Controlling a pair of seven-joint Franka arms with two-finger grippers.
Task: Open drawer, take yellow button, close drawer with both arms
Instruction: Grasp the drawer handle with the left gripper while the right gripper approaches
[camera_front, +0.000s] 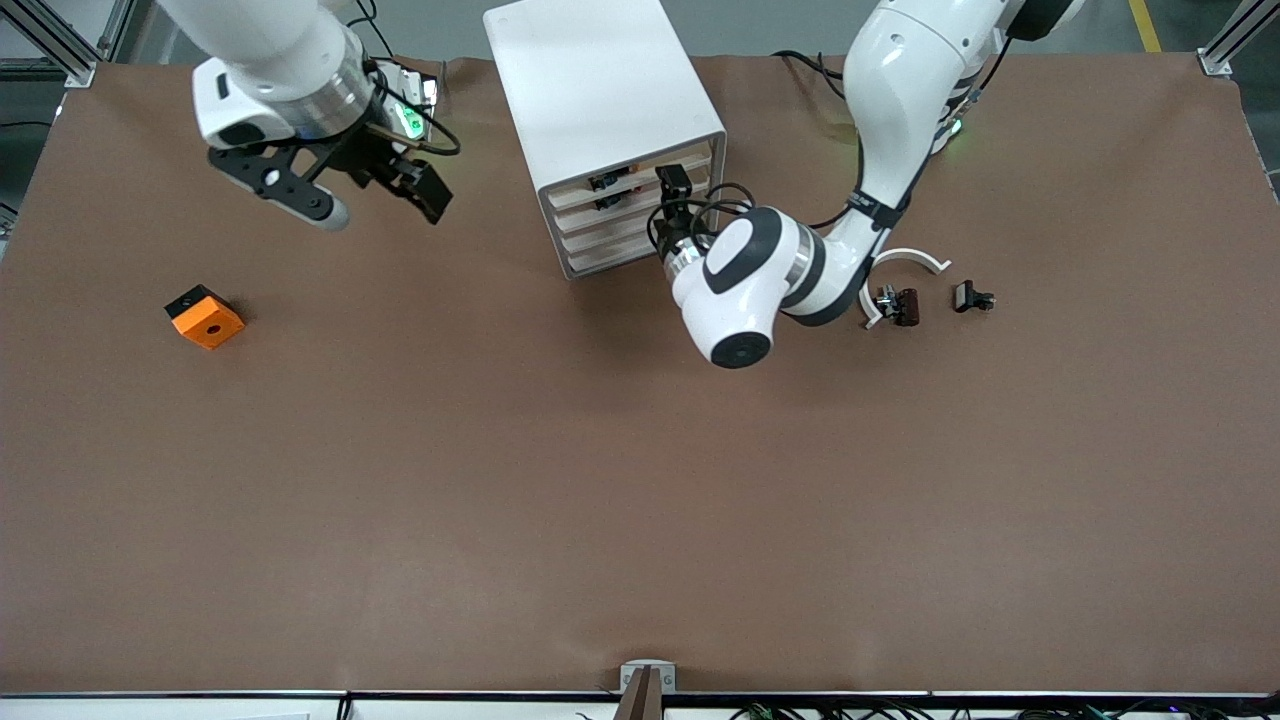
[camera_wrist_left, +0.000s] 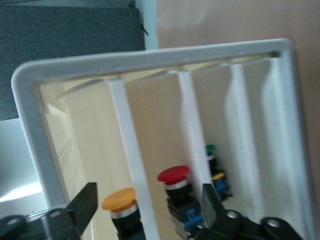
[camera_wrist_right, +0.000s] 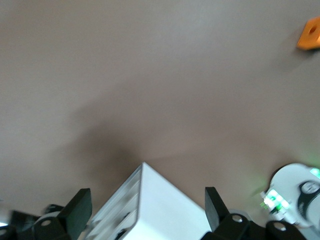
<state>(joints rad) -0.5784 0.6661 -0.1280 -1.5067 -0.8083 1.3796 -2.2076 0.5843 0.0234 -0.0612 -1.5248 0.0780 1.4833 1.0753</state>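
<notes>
Front view shows no readable writing. At the cabinet (camera_front: 600, 120) front, the left gripper (camera_front: 676, 185) has its fingers (camera_wrist_left: 85, 202) spread wide, holding nothing. Between them, inside the drawer (camera_wrist_left: 150, 60), stands the button (camera_wrist_left: 121, 200) beside a red one (camera_wrist_left: 174, 175). Over the brown desk (camera_front: 600, 480), the right gripper (camera_front: 375, 200) moves, fingers apart and empty.

cabinet (camera_front: 600, 90): top edge cropped | left gripper (camera_wrist_left: 147, 200): bodies cut off (fingertips show)
</notes>
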